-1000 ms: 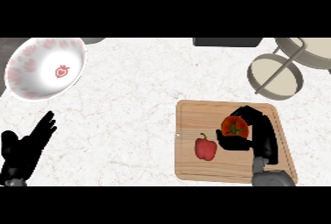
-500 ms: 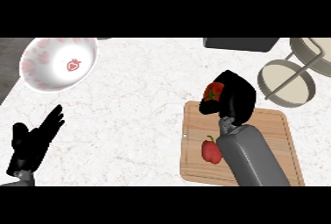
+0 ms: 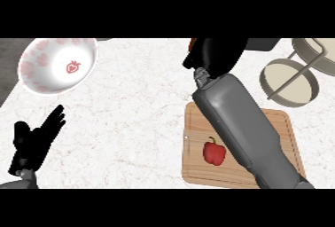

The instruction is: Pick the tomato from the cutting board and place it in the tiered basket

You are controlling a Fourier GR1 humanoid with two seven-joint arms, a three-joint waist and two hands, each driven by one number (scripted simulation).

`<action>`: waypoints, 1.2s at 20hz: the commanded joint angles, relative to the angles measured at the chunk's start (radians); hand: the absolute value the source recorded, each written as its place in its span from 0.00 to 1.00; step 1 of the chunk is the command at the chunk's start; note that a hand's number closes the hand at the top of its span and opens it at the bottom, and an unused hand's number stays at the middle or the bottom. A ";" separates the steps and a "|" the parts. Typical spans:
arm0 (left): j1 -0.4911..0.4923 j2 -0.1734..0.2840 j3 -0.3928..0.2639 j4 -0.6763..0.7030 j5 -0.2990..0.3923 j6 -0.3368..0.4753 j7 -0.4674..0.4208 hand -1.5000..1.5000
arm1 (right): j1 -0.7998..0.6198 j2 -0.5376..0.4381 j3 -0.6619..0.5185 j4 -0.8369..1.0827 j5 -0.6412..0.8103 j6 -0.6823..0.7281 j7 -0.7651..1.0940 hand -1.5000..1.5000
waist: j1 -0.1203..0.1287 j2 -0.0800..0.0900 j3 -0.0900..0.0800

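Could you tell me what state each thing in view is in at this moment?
Tomato: lifted off the board, mostly hidden in the right hand.
Right hand: fingers curled round the tomato, above the counter.
Left hand: open, resting at lower left.
Red pepper: lying on the cutting board.
Tiered basket: holds nothing visible.
Bowl: upright.

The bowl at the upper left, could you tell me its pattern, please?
The bowl is white with pink blotches and a red strawberry at its centre, in the head view.

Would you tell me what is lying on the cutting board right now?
A red pepper lies on the cutting board. The right forearm covers the board's middle, so anything beneath it is hidden.
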 commanded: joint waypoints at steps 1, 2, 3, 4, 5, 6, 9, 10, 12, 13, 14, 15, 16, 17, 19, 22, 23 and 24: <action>-0.002 0.004 0.021 0.005 0.014 0.003 0.001 0.50 | -0.197 0.008 -0.091 0.117 0.021 0.013 0.195 1.00 | -0.016 0.002 0.003; 0.028 0.007 0.008 0.016 -0.001 -0.013 -0.056 0.50 | -0.220 0.008 -0.086 0.171 0.025 -0.009 0.203 1.00 | -0.008 0.005 0.002; 0.034 0.003 0.013 -0.020 0.010 -0.003 -0.001 0.50 | -0.212 0.008 -0.122 0.189 0.037 -0.050 0.146 1.00 | -0.026 0.002 0.004; 0.005 0.016 0.020 0.016 0.002 -0.002 -0.006 0.50 | -0.241 0.008 -0.116 0.202 0.049 -0.048 0.169 1.00 | -0.031 0.003 0.004; 0.043 -0.001 0.026 -0.013 0.006 0.015 -0.020 0.50 | -0.220 -0.028 -0.179 0.202 0.048 -0.081 0.089 1.00 | -0.039 0.001 0.005; 0.011 -0.003 0.020 0.013 -0.007 0.023 -0.032 0.50 | -0.230 0.008 -0.182 0.268 0.068 -0.148 0.094 1.00 | -0.036 0.006 0.004; 0.030 -0.009 0.012 -0.020 0.000 0.013 -0.013 0.50 | -0.286 -0.066 -0.257 0.348 0.052 -0.138 -0.007 1.00 | -0.042 0.003 0.005; 0.039 0.026 0.045 -0.003 0.031 -0.024 -0.024 0.50 | -0.299 -0.083 -0.271 0.416 0.075 -0.158 -0.009 1.00 | -0.032 0.007 0.004; 0.064 -0.006 0.022 -0.041 0.008 0.009 -0.015 0.50 | -0.270 -0.118 -0.289 0.438 0.064 -0.197 -0.089 1.00 | -0.044 0.002 0.005; 0.019 0.003 0.025 -0.003 0.013 -0.003 -0.028 0.50 | -0.313 -0.142 -0.325 0.518 0.062 -0.250 -0.108 1.00 | -0.029 0.013 0.004; 0.015 0.007 0.021 -0.038 0.014 0.001 0.029 0.50 | -0.291 -0.145 -0.316 0.516 0.071 -0.245 -0.126 1.00 | -0.043 0.005 0.005; 0.030 0.004 0.032 -0.029 0.017 0.004 0.002 0.50 | -0.351 -0.161 -0.347 0.548 0.052 -0.243 -0.146 1.00 | -0.036 0.006 0.005; 0.040 0.012 0.020 -0.048 0.006 -0.004 0.000 0.50 | -0.332 -0.180 -0.378 0.537 0.018 -0.309 -0.193 1.00 | -0.030 0.009 0.005; -0.008 0.012 0.028 -0.033 0.019 0.003 0.034 0.50 | -0.318 -0.162 -0.411 0.448 -0.035 -0.379 -0.212 1.00 | -0.036 0.012 0.007; 0.014 0.024 0.042 0.003 0.031 -0.024 -0.006 0.50 | -0.287 -0.237 -0.465 0.479 -0.099 -0.416 -0.335 1.00 | -0.042 0.012 0.006; -0.035 0.008 0.038 0.026 0.021 0.001 -0.008 0.50 | -0.345 -0.236 -0.502 0.610 -0.127 -0.479 -0.392 1.00 | -0.029 0.015 0.005; 0.005 0.009 0.026 -0.004 0.001 0.004 -0.014 0.50 | -0.330 -0.266 -0.521 0.621 -0.156 -0.484 -0.442 1.00 | -0.032 0.011 0.005; -0.001 0.011 0.027 0.036 0.004 -0.011 -0.042 0.50 | -0.335 -0.290 -0.534 0.653 -0.167 -0.500 -0.481 1.00 | -0.030 0.015 0.005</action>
